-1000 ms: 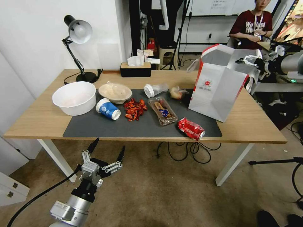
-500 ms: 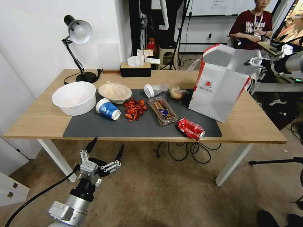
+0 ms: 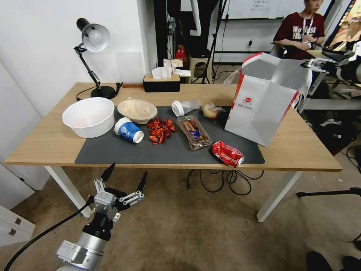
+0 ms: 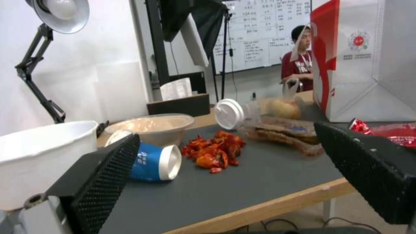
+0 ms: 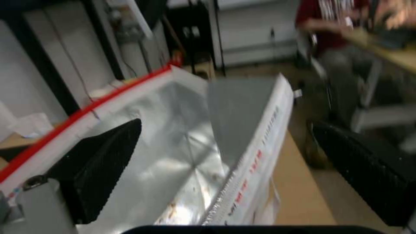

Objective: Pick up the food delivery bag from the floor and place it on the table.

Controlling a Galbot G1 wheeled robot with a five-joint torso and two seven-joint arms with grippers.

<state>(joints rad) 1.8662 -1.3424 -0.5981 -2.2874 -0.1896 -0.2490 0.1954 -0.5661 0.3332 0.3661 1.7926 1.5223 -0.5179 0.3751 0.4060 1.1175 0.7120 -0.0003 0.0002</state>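
Currently on record:

Food delivery bag [image 3: 263, 103]: upright on the right part of the table [image 3: 301, 150], one base corner on the dark grey mat [image 3: 124, 150], mouth open, silver lining visible in the right wrist view [image 5: 182, 152]. Off the floor [image 3: 195, 226]; placement looks essentially done.

Right gripper [image 3: 319, 67]: in the air just beyond the bag's top right edge, jaws apart, nothing between them. In its own wrist view the bag's open rim sits between the two black fingers [image 5: 99, 162].

Left gripper [image 3: 124, 180]: low in front of the table's near edge, above the carpet, jaws apart and empty, idle.

Other table items: white bowl [image 3: 88, 116], beige bowl [image 3: 137, 110], blue paper cup [image 3: 128, 130] on its side, heap of red crayfish shells, plastic tray [image 3: 193, 131], crushed red can [image 3: 227, 153], tipped clear cup [image 3: 185, 107], tissue box [image 3: 161, 82], desk lamp [image 3: 92, 56].

Risks, as judged: a finger or the wrist catching the bag's rim or strap could tip the tall, light bag or drag it toward the right edge. The bag stands slightly skewed, so a small pull might topple it onto the can or tray.
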